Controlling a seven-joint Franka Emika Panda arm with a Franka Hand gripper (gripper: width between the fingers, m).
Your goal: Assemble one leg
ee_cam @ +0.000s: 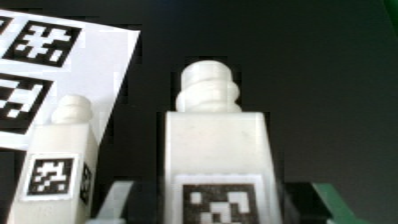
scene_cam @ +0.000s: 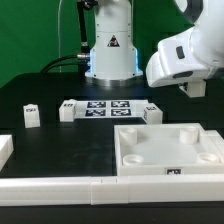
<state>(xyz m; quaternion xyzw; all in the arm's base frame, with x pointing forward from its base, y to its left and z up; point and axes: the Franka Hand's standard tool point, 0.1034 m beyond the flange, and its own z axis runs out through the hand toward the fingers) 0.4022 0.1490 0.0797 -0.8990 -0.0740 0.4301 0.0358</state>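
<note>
In the wrist view a small white leg (ee_cam: 221, 140) with a rounded peg at its far end and a black-and-white tag lies between my fingers. My gripper (ee_cam: 222, 203) is closed on the leg. A second leg (ee_cam: 64, 150) is beside it, next to the marker board (ee_cam: 54, 60). In the exterior view my gripper (scene_cam: 192, 90) hangs at the right, above the table, and the leg it holds shows below it. Three other legs show there: one (scene_cam: 152, 112), another (scene_cam: 68, 110) and a third (scene_cam: 31, 116).
The large white tray (scene_cam: 200, 140) with a raised rim lies at the exterior view's front right. Long white bars lie along the front (scene_cam: 50, 186) and at the left edge (scene_cam: 4, 150). The marker board (scene_cam: 108, 107) lies mid-table, before the robot base (scene_cam: 110, 50).
</note>
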